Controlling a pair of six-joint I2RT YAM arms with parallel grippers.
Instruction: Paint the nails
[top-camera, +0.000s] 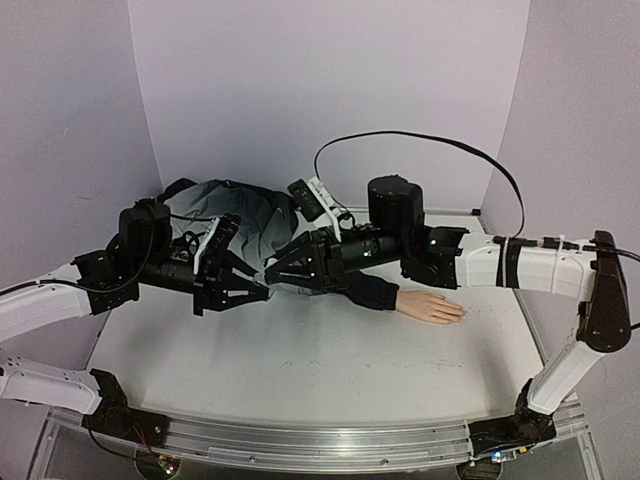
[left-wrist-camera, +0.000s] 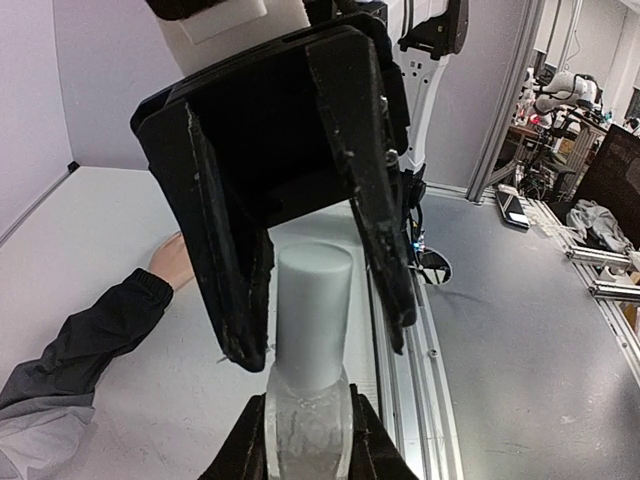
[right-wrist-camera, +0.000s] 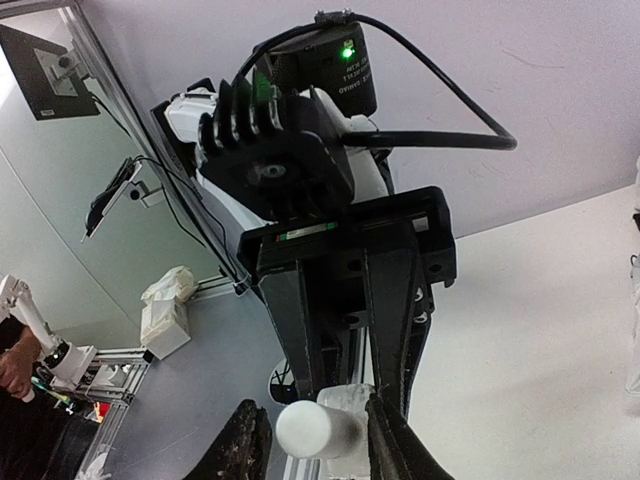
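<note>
My left gripper (left-wrist-camera: 308, 425) is shut on the clear body of a small bottle (left-wrist-camera: 306, 440), which it holds off the table. The bottle's white cap (left-wrist-camera: 313, 305) points at my right gripper (right-wrist-camera: 315, 428). Its two black fingers straddle the cap; one nearly touches it, the other stands off with a gap. In the top view both grippers meet nose to nose, left (top-camera: 258, 293) and right (top-camera: 275, 273), in front of the jacket. The pale mannequin hand (top-camera: 431, 306) lies flat on the table to the right, out of a dark sleeve (top-camera: 368, 290). Its nails are too small to make out.
The grey jacket (top-camera: 235, 215) is heaped at the back left of the white table (top-camera: 300, 360). A black cable (top-camera: 420, 140) arcs over the right arm. Walls enclose the back and both sides. An aluminium rail (top-camera: 300, 445) runs along the near edge.
</note>
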